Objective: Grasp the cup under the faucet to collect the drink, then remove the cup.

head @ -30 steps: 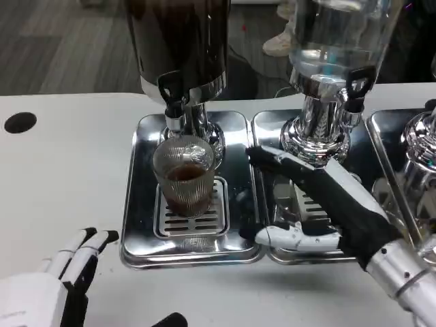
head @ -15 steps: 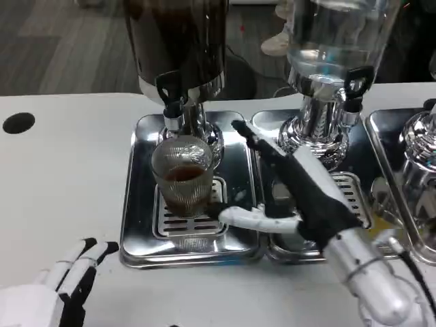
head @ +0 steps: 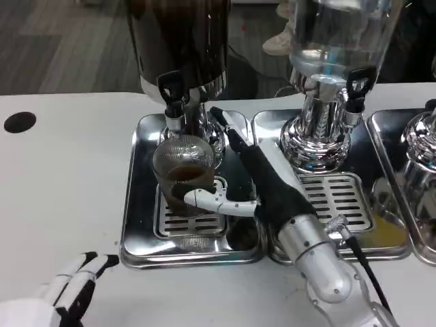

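Observation:
A ribbed clear cup (head: 182, 170) about half full of dark drink stands on the grate of a steel drip tray (head: 139, 204), right under the black faucet (head: 172, 95) of the dark dispenser (head: 180, 41). My right hand (head: 259, 180) reaches in from the right. Its thumb (head: 211, 202) lies against the cup's lower front, and its straight fingers (head: 228, 129) run past the cup's right side toward the back. The fingers are not wrapped around the glass. My left hand (head: 65, 293) rests at the bottom left of the table, holding nothing, fingers stretched out.
A clear dispenser (head: 337, 41) stands on a second drip tray (head: 340, 197) to the right. A third chrome dispenser base (head: 419, 150) is at the right edge. A black hole (head: 19, 122) marks the table at far left.
My right hand has swung left from the second tray to the cup, its thumb now at the cup's front. My left hand has slid a little lower.

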You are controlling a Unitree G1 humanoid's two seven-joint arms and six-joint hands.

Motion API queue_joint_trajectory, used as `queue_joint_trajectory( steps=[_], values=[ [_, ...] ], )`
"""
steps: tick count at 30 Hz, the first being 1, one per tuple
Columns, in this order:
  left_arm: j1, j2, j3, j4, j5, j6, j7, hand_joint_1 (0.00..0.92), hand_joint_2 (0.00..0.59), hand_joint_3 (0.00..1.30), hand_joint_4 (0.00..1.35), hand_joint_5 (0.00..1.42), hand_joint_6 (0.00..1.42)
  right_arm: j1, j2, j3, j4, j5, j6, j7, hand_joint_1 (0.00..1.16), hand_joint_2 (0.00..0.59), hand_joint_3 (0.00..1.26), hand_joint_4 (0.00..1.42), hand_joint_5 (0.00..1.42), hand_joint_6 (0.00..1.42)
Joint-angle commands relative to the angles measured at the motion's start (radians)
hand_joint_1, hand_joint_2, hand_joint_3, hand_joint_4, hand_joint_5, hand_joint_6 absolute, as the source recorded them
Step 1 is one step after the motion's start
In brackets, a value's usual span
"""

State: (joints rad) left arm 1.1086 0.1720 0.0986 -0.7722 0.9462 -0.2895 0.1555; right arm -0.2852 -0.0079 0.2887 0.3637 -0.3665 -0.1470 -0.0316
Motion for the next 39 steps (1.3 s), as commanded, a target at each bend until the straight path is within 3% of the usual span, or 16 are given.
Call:
queue_joint_trajectory(
  steps=[1, 12, 25, 39],
  values=[
    [0.032, -0.006, 0.021, -0.003, -0.020, -0.020, 0.008, 0.000, 0.041, 0.25, 0.16, 0.27, 0.53, -0.049, 0.017, 0.007, 0.079, -0.006, -0.043, -0.043, 0.69, 0.089, 0.02, 0.00, 0.00, 0.00],
    [0.057, -0.010, 0.077, -0.005, -0.050, -0.052, 0.001, 0.000, 0.046, 0.25, 0.17, 0.28, 0.53, -0.090, 0.051, 0.032, 0.202, -0.015, -0.087, -0.096, 0.68, 0.093, 0.02, 0.00, 0.00, 0.00],
    [0.077, -0.022, 0.101, 0.007, -0.065, -0.089, 0.000, 0.000, 0.049, 0.26, 0.18, 0.29, 0.53, -0.097, 0.066, 0.049, 0.239, -0.027, -0.092, -0.136, 0.69, 0.109, 0.03, 0.00, 0.01, 0.00],
    [0.095, -0.038, 0.147, 0.015, -0.093, -0.124, -0.003, 0.000, 0.057, 0.29, 0.20, 0.30, 0.52, -0.115, 0.078, 0.052, 0.294, -0.031, -0.094, -0.172, 0.69, 0.110, 0.15, 0.10, 0.06, 0.00]
  ],
)
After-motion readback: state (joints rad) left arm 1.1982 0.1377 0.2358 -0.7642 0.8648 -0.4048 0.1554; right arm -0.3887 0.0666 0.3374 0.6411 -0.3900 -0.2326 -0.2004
